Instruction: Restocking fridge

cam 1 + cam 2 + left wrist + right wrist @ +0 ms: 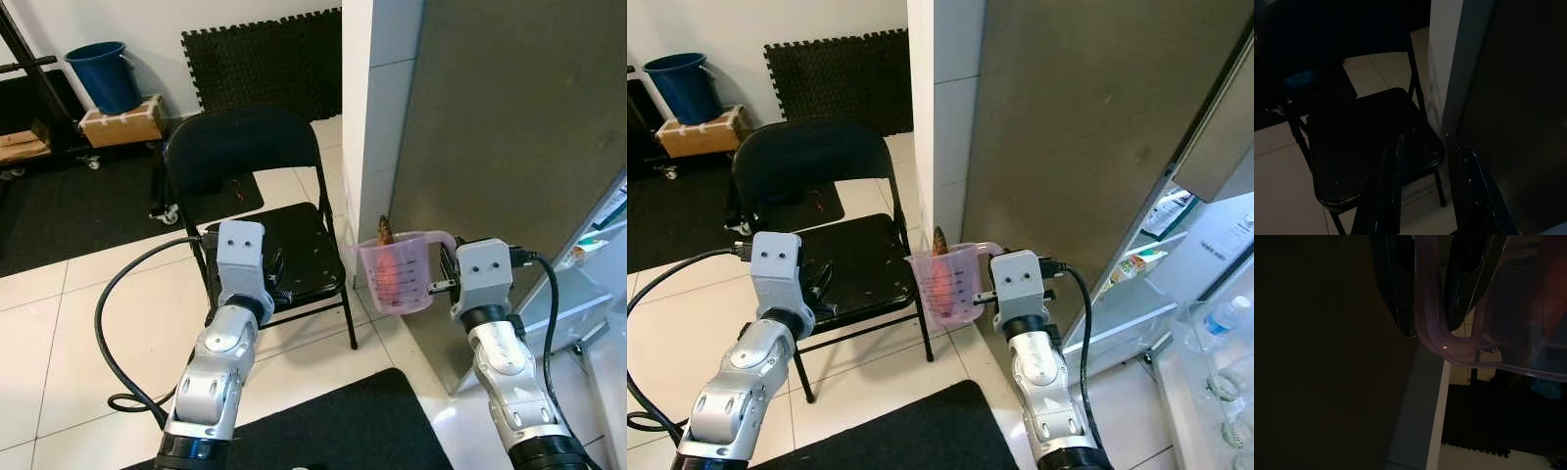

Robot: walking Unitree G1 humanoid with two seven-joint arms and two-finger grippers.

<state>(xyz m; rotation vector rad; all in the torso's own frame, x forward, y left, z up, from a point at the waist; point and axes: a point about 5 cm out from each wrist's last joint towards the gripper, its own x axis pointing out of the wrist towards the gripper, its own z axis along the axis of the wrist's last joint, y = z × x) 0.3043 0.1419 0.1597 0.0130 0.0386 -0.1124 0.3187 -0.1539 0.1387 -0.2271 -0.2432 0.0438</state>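
A pink jug (397,276) with a carrot (386,235) inside is held up by its handle in the right gripper (1431,308), beside the grey fridge door (509,127). The left gripper (1425,191) is parted above a black chair (265,206). Fridge shelves (1176,294) are partly cut off.

A black folding chair (257,211) and mats (333,421) stand on the tiled floor (59,323).

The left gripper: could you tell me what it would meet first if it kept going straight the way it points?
Probably the seat of the black folding chair; the left gripper points down over it with fingers apart, though depth is unclear.
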